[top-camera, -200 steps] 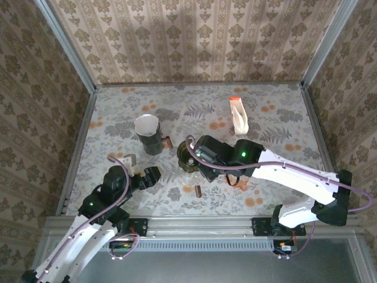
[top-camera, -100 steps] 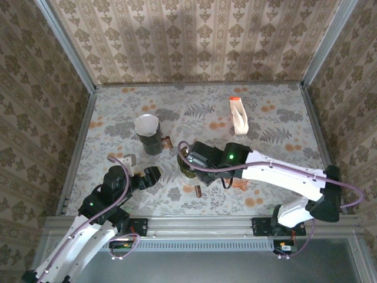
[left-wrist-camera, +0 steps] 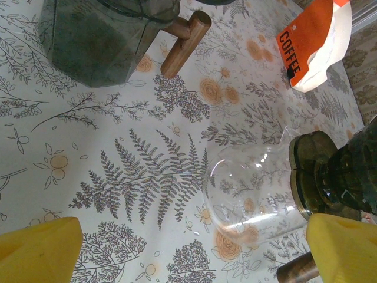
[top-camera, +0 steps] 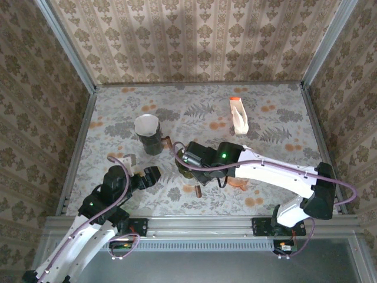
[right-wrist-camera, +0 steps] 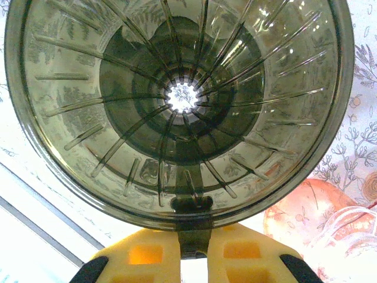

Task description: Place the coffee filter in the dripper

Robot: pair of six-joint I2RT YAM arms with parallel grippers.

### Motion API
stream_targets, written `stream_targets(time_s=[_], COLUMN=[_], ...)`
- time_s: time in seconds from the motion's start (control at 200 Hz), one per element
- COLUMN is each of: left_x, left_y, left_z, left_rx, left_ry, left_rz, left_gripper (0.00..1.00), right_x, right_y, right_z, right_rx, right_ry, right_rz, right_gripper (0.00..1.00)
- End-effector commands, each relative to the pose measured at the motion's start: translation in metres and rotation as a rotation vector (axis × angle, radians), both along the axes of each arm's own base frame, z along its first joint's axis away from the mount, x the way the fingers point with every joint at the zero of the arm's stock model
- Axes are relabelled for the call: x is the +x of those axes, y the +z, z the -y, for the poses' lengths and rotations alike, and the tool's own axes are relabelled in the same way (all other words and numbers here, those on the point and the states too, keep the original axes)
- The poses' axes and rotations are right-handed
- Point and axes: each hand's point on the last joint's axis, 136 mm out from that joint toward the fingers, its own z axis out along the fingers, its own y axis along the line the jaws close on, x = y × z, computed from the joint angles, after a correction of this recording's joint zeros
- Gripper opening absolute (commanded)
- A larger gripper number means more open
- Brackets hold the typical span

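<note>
Right wrist view sets the dripper [right-wrist-camera: 182, 100] directly ahead of the right gripper [right-wrist-camera: 193, 250] — both yellow fingers pinch a dark tab on its rim. It is smoked, see-through and ribbed, with a bright hole at the centre. From above, the white filter [top-camera: 146, 125] sits in an orange-and-white packet, apart — back-right of the dripper. The left gripper [top-camera: 152, 175] is spread wide.

Dripper [right-wrist-camera: 177, 100]: I look straight down its ribbed, smoky cone.
Right gripper [right-wrist-camera: 193, 250]: my yellow fingers pinch its rim tab.
</note>
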Motion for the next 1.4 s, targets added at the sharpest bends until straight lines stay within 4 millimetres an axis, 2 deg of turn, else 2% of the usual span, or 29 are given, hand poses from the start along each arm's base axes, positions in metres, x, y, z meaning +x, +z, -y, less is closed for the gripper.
stream_targets(time_s=[0.0,0.145,0.305,0.445,0.62,0.64,0.74,0.845,0.95,1.05,1.175,1.305,1.395], left_x=[-0.002,-0.002,-0.002,-0.002,-0.001,-0.001,-0.001,-0.001,-0.001,-0.001,-0.002,-0.001,0.0], left_y=[-0.007,-0.006,-0.006,-0.005,-0.003,-0.003,-0.001,-0.001,-0.002,-0.004,-0.005,-0.007,-0.007], left_z=[-0.002,-0.001,-0.001,-0.001,0.0,0.001,0.001,0.0,0.0,0.001,0.0,-0.001,-0.001], left_rx=[0.001,-0.002,-0.004,-0.004,-0.012,-0.014,-0.017,-0.015,-0.015,-0.016,-0.015,-0.007,-0.001], left_ry=[0.002,0.002,0.0,0.0,-0.006,-0.007,-0.009,-0.005,-0.005,-0.006,-0.005,-0.001,0.002], left_rz=[-0.018,-0.016,-0.017,-0.013,-0.01,-0.008,-0.005,-0.004,-0.008,-0.013,-0.018,-0.019,-0.019], left_gripper=[1.0,1.0,1.0,1.0,1.0,1.0,1.0,1.0,1.0,1.0,1.0,1.0,1.0], right_x=[0.006,0.006,0.005,0.006,0.012,0.013,0.024,0.051,0.098,0.146,0.203,0.246,0.267], right_y=[0.009,0.006,0.007,0.015,0.036,0.047,0.071,0.09,0.091,0.079,0.049,0.025,0.009], right_z=[0.0,0.002,0.002,0.003,0.01,0.015,0.027,0.047,0.079,0.109,0.142,0.165,0.177], right_rx=[-0.007,-0.006,0.027,0.056,0.098,0.125,0.18,0.263,0.297,0.278,0.177,0.093,0.05], right_ry=[0.0,-0.008,-0.017,-0.019,-0.044,-0.055,-0.105,-0.203,-0.34,-0.457,-0.553,-0.602,-0.625], right_rz=[0.02,0.012,0.024,0.044,0.117,0.145,0.217,0.239,0.249,0.234,0.204,0.157,0.124], right_gripper=[0.11,0.18,0.5,0.66,0.71,0.72,0.73,0.7,0.62,0.53,0.48,0.42,0.4])
